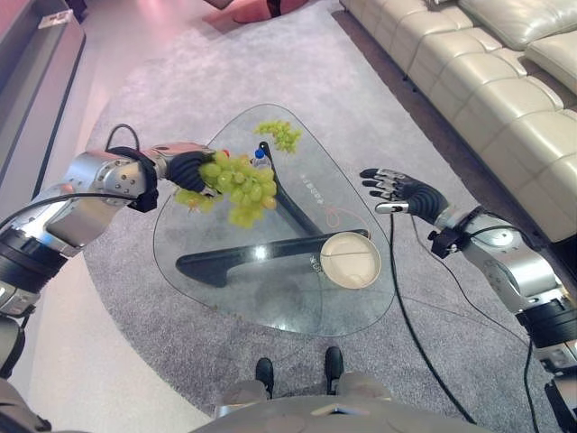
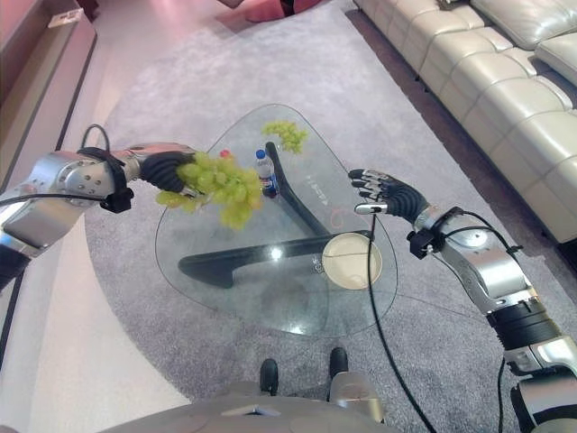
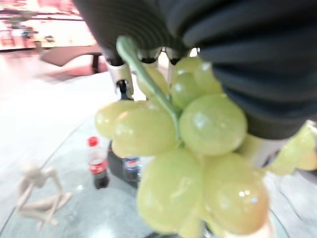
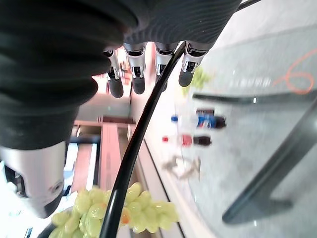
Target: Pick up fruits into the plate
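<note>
From the left eye view, the left hand (image 1: 185,169) is clamped on a large bunch of green grapes (image 1: 236,188), held in the air above the left part of the glass table (image 1: 207,298); a second, smaller grape bunch (image 1: 281,134) lies on the glass at the far end, and the round plate (image 1: 350,260) sits near the table's right edge. In the right eye view, the right hand (image 2: 383,193) hovers over the table's right rim beyond the plate, fingers relaxed and apart, holding nothing. The left wrist view shows the grape stem (image 3: 148,79) running up under the hand's cover, with two small bottles (image 3: 97,162) and a pale figurine (image 3: 37,191) on the glass. The right wrist view shows the fingers (image 4: 137,74) hanging straight.
</note>
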`<state>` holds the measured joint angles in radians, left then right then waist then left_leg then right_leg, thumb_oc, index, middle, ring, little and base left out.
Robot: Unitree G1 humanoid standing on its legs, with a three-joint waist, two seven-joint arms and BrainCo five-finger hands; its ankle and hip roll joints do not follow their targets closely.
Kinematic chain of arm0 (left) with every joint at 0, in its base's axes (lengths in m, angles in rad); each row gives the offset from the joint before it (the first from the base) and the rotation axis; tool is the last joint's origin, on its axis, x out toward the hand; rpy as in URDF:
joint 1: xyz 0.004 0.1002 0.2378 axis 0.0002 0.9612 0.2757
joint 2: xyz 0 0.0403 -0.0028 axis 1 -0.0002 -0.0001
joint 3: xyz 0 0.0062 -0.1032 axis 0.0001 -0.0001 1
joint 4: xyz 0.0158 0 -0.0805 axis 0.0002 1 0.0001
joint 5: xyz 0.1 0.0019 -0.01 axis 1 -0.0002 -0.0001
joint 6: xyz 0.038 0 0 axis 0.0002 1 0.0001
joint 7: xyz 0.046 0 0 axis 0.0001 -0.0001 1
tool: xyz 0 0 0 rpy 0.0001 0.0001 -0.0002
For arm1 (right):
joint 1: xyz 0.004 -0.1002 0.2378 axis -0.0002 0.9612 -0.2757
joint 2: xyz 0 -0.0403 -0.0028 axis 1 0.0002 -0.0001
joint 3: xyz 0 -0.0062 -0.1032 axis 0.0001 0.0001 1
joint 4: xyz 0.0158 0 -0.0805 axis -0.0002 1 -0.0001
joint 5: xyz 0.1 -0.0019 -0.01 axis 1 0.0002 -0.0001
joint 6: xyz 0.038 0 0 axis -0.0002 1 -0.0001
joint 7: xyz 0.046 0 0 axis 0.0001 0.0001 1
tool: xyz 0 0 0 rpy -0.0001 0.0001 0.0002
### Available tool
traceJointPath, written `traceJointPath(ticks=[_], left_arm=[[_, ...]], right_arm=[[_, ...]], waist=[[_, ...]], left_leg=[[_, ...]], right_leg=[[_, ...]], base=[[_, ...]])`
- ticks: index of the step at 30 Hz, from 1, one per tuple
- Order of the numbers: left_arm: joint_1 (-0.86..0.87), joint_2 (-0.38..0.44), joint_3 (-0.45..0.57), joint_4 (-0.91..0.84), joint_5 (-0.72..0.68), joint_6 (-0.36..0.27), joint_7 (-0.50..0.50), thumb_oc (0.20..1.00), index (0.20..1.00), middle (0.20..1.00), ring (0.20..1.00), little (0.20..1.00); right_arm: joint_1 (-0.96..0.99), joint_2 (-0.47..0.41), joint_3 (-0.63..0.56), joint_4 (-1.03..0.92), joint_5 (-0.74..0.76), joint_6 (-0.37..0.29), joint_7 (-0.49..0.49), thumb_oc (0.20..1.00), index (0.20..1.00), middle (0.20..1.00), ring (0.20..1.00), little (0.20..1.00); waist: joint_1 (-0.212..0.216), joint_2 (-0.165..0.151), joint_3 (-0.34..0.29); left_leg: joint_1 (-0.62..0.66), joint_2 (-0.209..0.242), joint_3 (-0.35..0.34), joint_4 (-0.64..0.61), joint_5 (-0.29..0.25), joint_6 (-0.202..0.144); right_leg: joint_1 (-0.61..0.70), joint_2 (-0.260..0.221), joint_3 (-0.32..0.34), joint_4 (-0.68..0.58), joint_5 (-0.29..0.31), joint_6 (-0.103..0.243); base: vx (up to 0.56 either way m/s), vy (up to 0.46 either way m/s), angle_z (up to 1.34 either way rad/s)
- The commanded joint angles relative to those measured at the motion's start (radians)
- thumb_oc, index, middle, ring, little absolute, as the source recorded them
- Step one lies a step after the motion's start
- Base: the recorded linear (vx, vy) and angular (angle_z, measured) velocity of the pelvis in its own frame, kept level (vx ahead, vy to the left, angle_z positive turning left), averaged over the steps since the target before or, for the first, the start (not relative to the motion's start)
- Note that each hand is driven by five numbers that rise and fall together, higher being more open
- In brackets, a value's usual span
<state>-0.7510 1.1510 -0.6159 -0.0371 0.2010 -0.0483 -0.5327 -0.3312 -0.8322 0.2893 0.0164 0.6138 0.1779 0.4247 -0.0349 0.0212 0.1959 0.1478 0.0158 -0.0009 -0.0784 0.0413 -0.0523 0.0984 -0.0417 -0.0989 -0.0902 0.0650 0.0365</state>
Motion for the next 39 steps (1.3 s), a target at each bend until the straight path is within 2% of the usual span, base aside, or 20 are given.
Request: traceJointPath(ticks=[1,9,21,29,39], left_arm=[[-0.092,-0.008,0.002,0.002,0.024,-0.068,-0.024,0.200,0.200,0.200,0.200,0.200],[-0.122,-0.050,-0.058,-0.055,0.042,-0.115,-0.086,0.200,0.200,0.200,0.200,0.200],[-0.184,-0.115,-0.108,-0.083,0.062,-0.125,-0.100,0.200,0.200,0.200,0.200,0.200],[-0.195,-0.125,-0.108,-0.086,0.058,-0.140,-0.098,0.200,0.200,0.200,0.200,0.200],[-0.209,-0.126,-0.094,-0.091,0.025,-0.114,-0.124,0.200,0.200,0.200,0.200,0.200]], right_arm=[[-0.031,-0.004,0.011,-0.078,0.084,0.017,0.055,1.000,1.000,1.000,1.000,1.000],[-0.058,0.035,0.084,-0.097,0.149,0.106,0.063,1.000,1.000,1.000,1.000,1.000],[-0.096,0.128,0.157,-0.087,0.197,0.164,0.037,1.000,1.000,1.000,1.000,1.000],[-0.106,0.159,0.168,-0.103,0.257,0.189,0.042,1.000,1.000,1.000,1.000,1.000],[-0.104,0.181,0.173,-0.134,0.276,0.207,0.065,1.000,1.000,1.000,1.000,1.000]], waist=[[0.016,-0.029,-0.095],[0.029,-0.032,-0.114],[0.034,-0.029,-0.120],[0.036,-0.029,-0.125],[0.036,-0.025,-0.131]], left_leg=[[-0.024,-0.060,0.038,0.074,-0.101,0.026],[-0.004,-0.060,0.042,0.053,-0.098,0.024],[0.007,-0.054,0.051,0.034,-0.094,0.022],[0.011,-0.053,0.053,0.032,-0.095,0.022],[0.016,-0.055,0.049,0.029,-0.096,0.025]], right_leg=[[0.025,-0.040,-0.044,0.045,-0.049,0.063],[0.045,-0.043,-0.064,0.020,-0.038,0.073],[0.048,-0.044,-0.070,0.012,-0.037,0.077],[0.053,-0.041,-0.068,0.010,-0.041,0.077],[0.057,-0.039,-0.064,0.010,-0.045,0.077]], base=[[0.00,0.000,0.00],[0.00,0.001,0.02],[-0.01,0.001,0.01],[0.00,0.000,0.00],[0.00,0.000,0.00]])
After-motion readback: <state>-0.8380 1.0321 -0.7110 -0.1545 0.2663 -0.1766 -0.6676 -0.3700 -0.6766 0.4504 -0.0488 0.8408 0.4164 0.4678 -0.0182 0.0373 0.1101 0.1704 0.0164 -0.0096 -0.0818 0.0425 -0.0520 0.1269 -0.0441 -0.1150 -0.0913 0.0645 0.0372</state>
